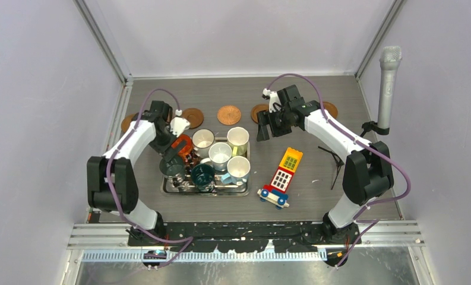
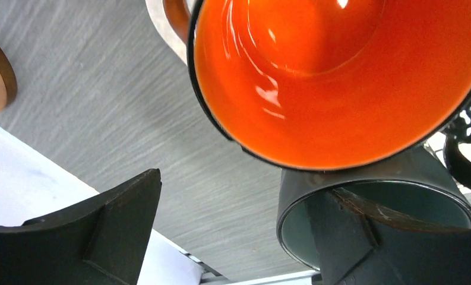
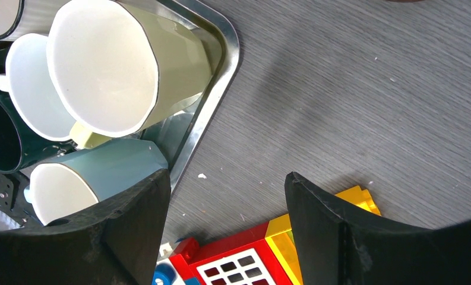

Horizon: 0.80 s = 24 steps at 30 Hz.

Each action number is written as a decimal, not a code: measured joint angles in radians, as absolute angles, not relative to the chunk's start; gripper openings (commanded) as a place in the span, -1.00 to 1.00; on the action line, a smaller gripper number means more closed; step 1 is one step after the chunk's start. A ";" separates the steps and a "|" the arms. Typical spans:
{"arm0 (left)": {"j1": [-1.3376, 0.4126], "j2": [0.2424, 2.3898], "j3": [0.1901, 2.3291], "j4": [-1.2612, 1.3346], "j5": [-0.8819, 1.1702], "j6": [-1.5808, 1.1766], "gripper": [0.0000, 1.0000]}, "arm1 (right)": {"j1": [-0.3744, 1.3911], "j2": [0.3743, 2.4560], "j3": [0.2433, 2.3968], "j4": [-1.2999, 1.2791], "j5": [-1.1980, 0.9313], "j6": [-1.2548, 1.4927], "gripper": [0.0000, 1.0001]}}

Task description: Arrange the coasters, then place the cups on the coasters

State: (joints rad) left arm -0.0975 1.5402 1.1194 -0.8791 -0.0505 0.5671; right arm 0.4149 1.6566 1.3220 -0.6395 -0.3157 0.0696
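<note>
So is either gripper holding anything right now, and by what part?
Nothing held: left gripper open, one finger at the dark green cup; right gripper open over the table.

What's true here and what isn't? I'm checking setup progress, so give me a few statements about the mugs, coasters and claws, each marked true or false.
1. The mugs are all off the coasters. True.
2. The right claw grips a mug. False: it is open and empty above the table.
3. The toy brick building lies in the metal tray. False: it lies on the table beside the tray.
4. The left claw is open beside the orange mug. True.
</note>
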 measured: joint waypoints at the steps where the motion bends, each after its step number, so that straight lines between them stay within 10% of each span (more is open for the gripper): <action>1: -0.098 1.550 1.127 -0.876 -0.046 0.572 0.79 | 0.415 1.657 1.322 -0.640 -0.315 0.070 0.50; 24: -0.143 1.308 1.207 -1.176 0.117 0.281 0.67 | 0.415 1.665 1.318 -0.646 -0.345 0.078 0.46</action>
State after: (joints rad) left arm -0.1429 1.3075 1.2072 -1.1755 0.1169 0.2810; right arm 0.4149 1.6650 1.3182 -0.6460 -0.3454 0.0780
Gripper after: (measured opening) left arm 0.845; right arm 0.737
